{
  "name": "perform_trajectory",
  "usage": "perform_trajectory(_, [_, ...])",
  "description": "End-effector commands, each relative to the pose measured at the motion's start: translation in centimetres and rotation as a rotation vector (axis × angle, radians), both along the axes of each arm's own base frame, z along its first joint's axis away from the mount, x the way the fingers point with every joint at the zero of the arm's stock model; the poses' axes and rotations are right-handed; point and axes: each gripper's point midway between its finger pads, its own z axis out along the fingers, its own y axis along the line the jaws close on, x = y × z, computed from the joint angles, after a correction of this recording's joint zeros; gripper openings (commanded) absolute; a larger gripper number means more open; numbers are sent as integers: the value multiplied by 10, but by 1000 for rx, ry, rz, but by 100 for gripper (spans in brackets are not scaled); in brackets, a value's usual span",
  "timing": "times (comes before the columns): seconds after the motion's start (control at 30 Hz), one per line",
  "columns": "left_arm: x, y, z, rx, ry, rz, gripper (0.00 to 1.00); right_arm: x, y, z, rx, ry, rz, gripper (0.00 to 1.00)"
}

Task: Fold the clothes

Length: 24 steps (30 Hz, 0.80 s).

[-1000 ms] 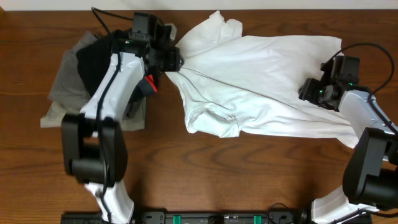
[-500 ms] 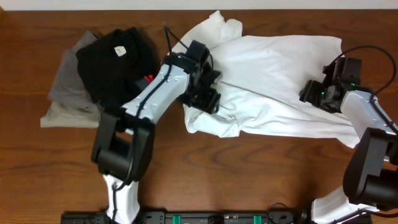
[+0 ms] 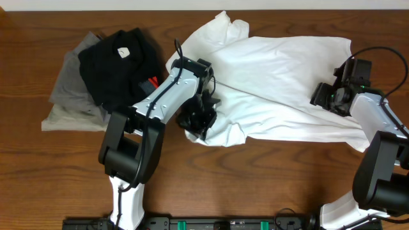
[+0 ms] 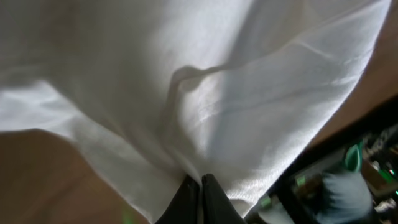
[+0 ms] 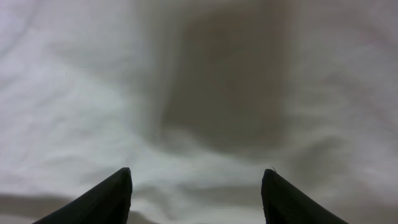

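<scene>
Our left hand [image 3: 199,121], angled down, pinches the white T-shirt [image 3: 281,70] at its near-left edge; our right hand [image 3: 322,96] hovers spread.

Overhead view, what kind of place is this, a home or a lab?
Most likely a robot lab bench for laundry folding: a left arm and right arm at one wooden table, a white T-shirt spread out, and a black garment piled on grey garments.

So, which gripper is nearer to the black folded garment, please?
Left. The left gripper pinches the T-shirt beside the black garment; the right gripper is over the shirt's far side.
</scene>
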Motion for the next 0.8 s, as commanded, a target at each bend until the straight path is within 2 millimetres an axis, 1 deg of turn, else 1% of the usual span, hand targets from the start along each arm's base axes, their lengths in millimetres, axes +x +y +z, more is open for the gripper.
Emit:
perform_trajectory(0.0, [-7, 6, 15, 8, 0, -14, 6, -5, -12, -7, -52, 34, -36, 64])
perform_trajectory(0.07, [-13, 15, 17, 61, 21, -11, 6, -9, -15, -14, -60, 61, -61, 63])
perform_trajectory(0.17, [-16, 37, 17, 202, 23, 0, 6, -18, -22, -27, -66, 110, -106, 56])
perform_trajectory(0.2, [-16, 44, 17, 243, 20, 4, 6, -20, -25, -32, -62, 124, -114, 52])
perform_trajectory(0.27, [-15, 54, 17, 312, 10, 9, 6, -24, -31, -40, -57, 144, -137, 38])
perform_trajectory(0.3, [-16, 57, 17, 326, 10, 6, 6, -26, -35, -46, -53, 158, -152, 32])
perform_trajectory(0.33, [-16, 58, 18, 334, 11, 6, 6, -29, -39, -51, -48, 172, -169, 29])
perform_trajectory(0.5, [-17, 60, 19, 344, 16, 10, 6, -47, -62, -76, -26, 238, -255, 20])
perform_trajectory(0.6, [-20, 62, 20, 353, 27, 6, 6, -56, -80, -78, -32, 250, -307, 18])
perform_trajectory(0.7, [-22, 63, 21, 358, 37, 4, 6, -59, -94, -72, -34, 236, -334, 19])
perform_trajectory(0.73, [-22, 62, 21, 357, 36, 4, 6, -60, -97, -69, -35, 230, -343, 22])
perform_trajectory(0.77, [-20, 62, 20, 354, 29, 5, 8, -59, -98, -66, -25, 217, -346, 30])
